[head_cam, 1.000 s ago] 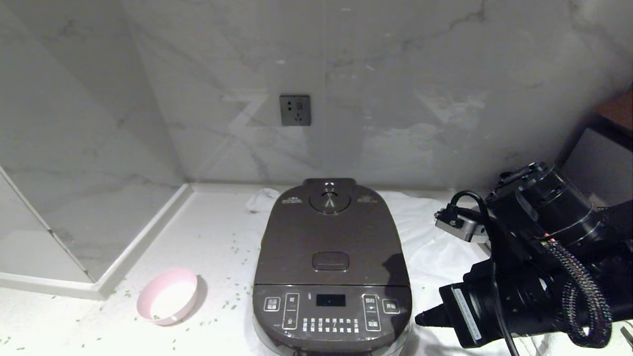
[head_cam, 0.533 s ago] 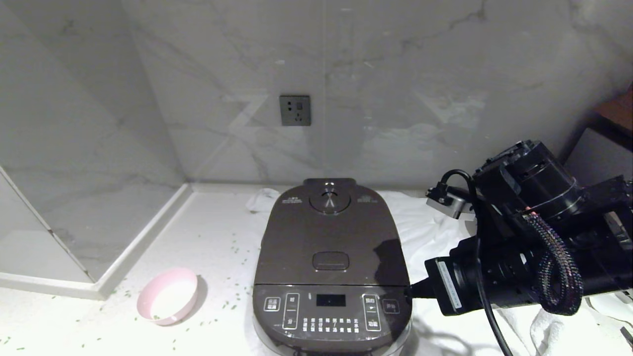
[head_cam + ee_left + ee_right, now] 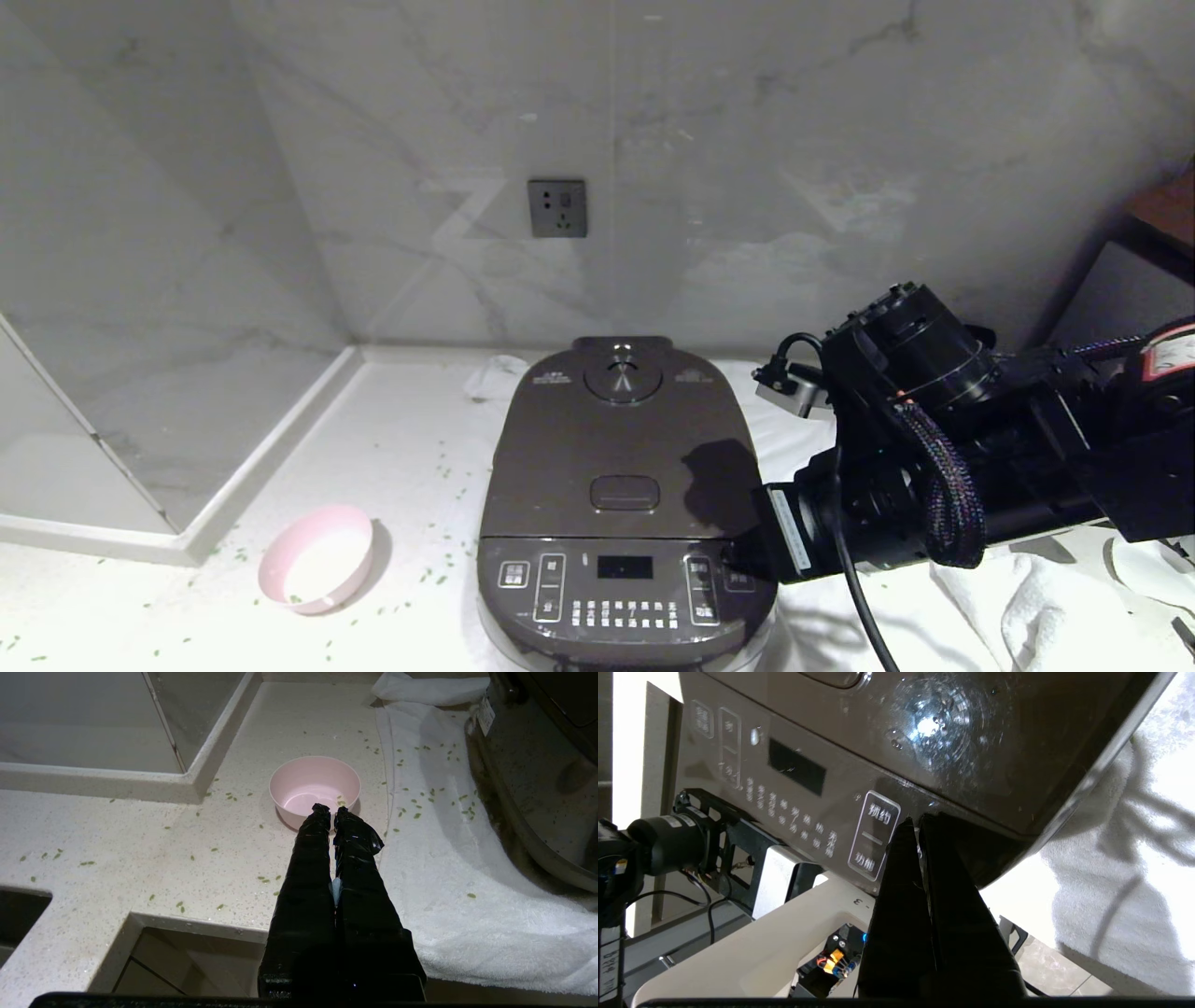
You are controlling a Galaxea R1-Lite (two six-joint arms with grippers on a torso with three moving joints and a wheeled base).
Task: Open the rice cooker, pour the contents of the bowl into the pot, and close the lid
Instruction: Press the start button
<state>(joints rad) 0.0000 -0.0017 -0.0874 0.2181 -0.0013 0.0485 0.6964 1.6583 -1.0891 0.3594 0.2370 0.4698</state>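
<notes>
Right gripper [image 3: 917, 822] with fingers pressed together at the rice cooker [image 3: 624, 504] front panel's right end, perhaps touching, left gripper [image 3: 330, 810] closed, empty, near the pink bowl [image 3: 317, 557] left of the cooker, lid [image 3: 621, 439] down, wall socket [image 3: 556, 208] behind.

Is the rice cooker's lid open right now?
No, the lid lies flat and shut on the rice cooker in the head view.
</notes>
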